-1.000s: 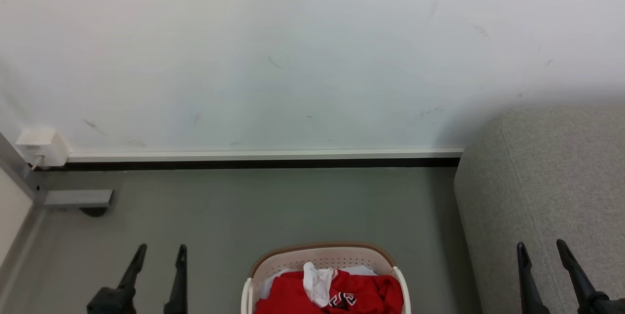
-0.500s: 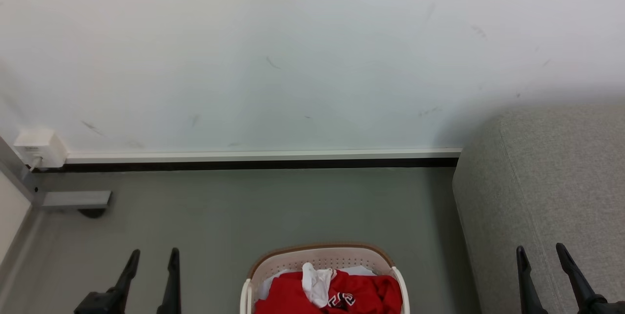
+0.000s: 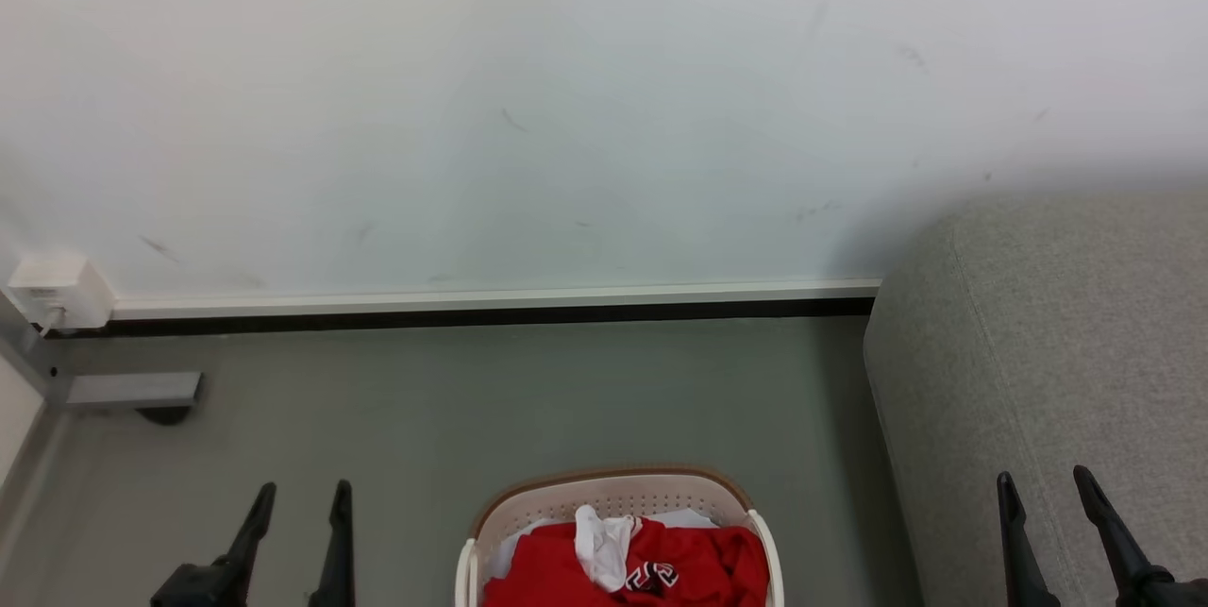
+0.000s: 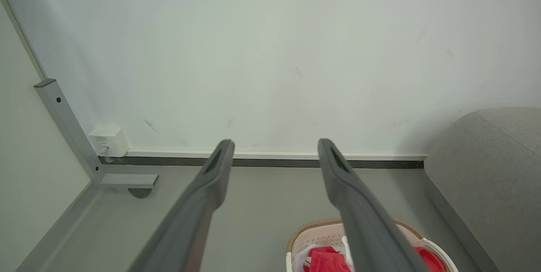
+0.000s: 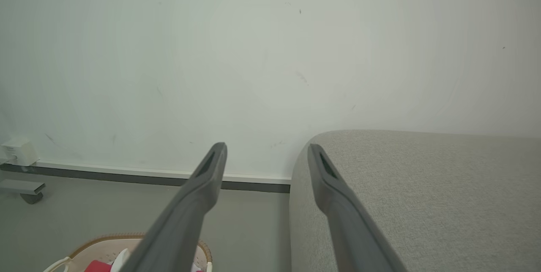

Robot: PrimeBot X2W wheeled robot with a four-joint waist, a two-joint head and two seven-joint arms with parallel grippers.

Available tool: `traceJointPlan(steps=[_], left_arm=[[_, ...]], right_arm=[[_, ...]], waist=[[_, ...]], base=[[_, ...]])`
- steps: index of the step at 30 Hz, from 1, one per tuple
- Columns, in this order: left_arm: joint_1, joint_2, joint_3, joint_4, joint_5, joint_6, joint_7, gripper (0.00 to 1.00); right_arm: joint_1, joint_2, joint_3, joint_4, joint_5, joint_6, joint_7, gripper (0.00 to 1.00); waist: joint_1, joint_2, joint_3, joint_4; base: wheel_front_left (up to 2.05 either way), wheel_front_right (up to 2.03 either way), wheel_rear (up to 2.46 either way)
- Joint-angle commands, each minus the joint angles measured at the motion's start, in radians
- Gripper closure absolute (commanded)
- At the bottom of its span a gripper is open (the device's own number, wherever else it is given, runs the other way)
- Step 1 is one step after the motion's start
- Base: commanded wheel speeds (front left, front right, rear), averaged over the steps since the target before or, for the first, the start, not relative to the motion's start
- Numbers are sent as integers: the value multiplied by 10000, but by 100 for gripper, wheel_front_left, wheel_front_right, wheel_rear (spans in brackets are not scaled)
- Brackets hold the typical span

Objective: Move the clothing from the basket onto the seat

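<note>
Since left gripper (image 3: 306, 486) and right gripper (image 3: 1043, 475) hang wide, empty, lower one into basket (image 3: 613, 476), pinch red clothing (image 3: 703, 562) deep.

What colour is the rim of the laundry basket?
Brown, woven-looking, atop the cream-white laundry basket; the head view shows it best.
</note>
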Motion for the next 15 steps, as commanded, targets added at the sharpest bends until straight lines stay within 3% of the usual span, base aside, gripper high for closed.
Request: traceJointPlan(steps=[1,9,15], left_arm=[[-129,-3,-31,49,92,-55,-21,0],[-925,-72,-705,512,260,-247,-16,0],[-2134,-56,-1566,1600,542,-348,192,0]], right_arm=[[-69,-119,16,-79,134,29,0,0],[-524,-133,-53,-465,98,29,0,0],[-1096,-180,-142,-884,65,29,3,0]], waist=[[0,0,92,-63],[0,0,878,-402],[0,0,1895,-731]], base=[[0,0,0],[0,0,0],[0,0,0]])
